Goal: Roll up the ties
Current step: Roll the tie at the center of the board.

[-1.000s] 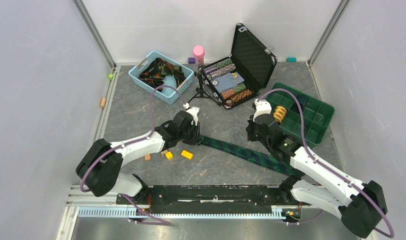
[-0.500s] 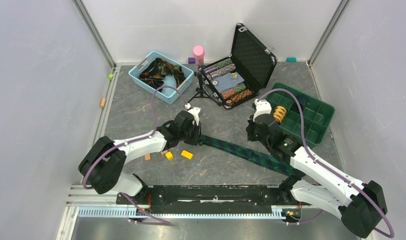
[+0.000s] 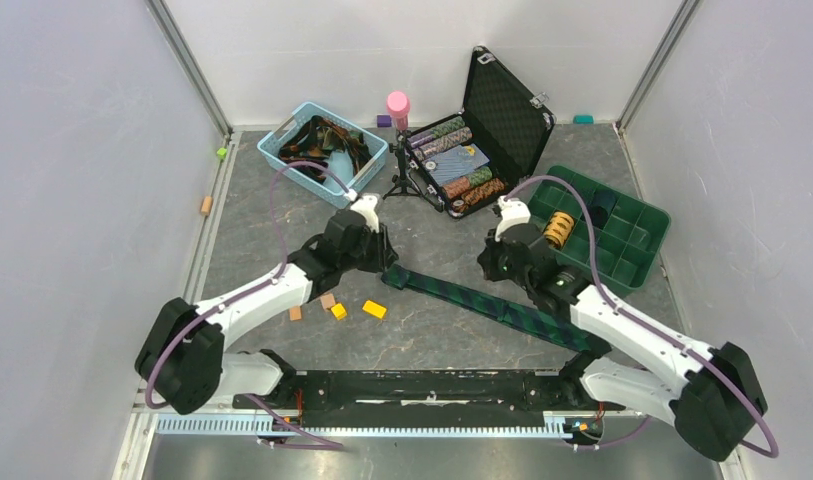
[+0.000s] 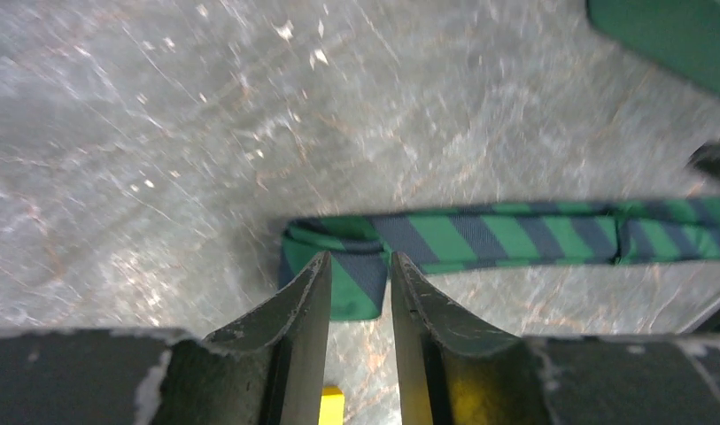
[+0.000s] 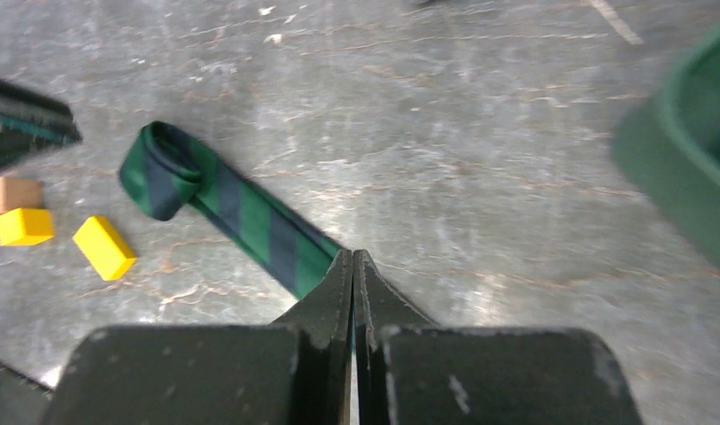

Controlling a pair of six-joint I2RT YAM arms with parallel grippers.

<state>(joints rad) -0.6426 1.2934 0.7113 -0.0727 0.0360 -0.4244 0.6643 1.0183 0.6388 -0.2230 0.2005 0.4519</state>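
A green-and-navy striped tie [image 3: 482,300] lies flat across the table, from lower right up to centre left. Its left end [image 5: 161,173] is folded over into a small loose roll. My left gripper [image 3: 380,262] hovers just at that end. In the left wrist view its jaws [image 4: 360,258] stand apart, the rolled end [image 4: 338,257] and part of a yellow block showing in the gap. My right gripper [image 3: 490,268] is shut over the tie's middle. In the right wrist view its closed tips [image 5: 352,255] cover the fabric [image 5: 241,217]; whether they pinch it I cannot tell.
A blue basket [image 3: 274,150] with more ties stands at the back left. An open black case [image 3: 502,110] and a pink bottle [image 3: 397,103] are behind, a green compartment tray [image 3: 637,262] at right. Small yellow blocks [image 3: 374,309] lie near the rolled end.
My left arm has swung back and to the left, its jaws a little wider, leaving the folded end on the table. My right gripper has shifted slightly left, still shut.
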